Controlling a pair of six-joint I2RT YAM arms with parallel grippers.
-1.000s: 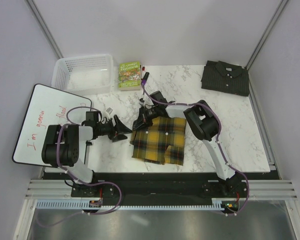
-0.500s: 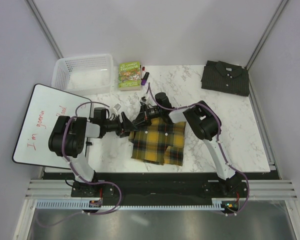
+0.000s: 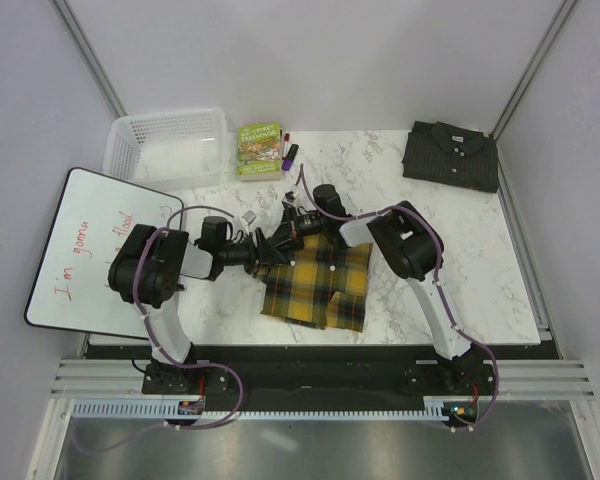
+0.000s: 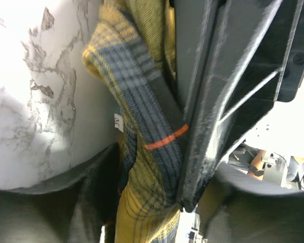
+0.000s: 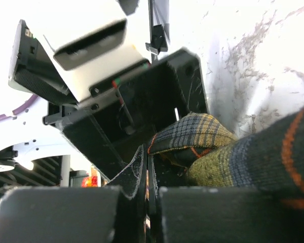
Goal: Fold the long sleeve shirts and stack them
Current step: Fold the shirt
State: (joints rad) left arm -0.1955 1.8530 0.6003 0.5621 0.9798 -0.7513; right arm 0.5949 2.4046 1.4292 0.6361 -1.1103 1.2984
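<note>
The yellow-and-black plaid shirt (image 3: 318, 282) lies partly folded on the marble table (image 3: 470, 250) in front of both arms. My left gripper (image 3: 268, 250) is at its upper left corner. In the left wrist view its fingers (image 4: 202, 126) are closing on a bunched fold of plaid cloth (image 4: 142, 116). My right gripper (image 3: 288, 236) is at the same corner, facing the left one. Its fingers (image 5: 134, 174) are pressed together with a thin edge of the plaid (image 5: 192, 134) between them. The dark charcoal shirt (image 3: 451, 156) lies folded at the back right corner.
A white plastic basket (image 3: 170, 146) stands at the back left, with a green book (image 3: 259, 150) and markers (image 3: 290, 152) beside it. A whiteboard with red writing (image 3: 85, 250) overhangs the table's left edge.
My left gripper has moved right from beside the shirt to its upper left corner and is closing on the cloth. The right gripper shifted slightly up and left, lifting that corner.
</note>
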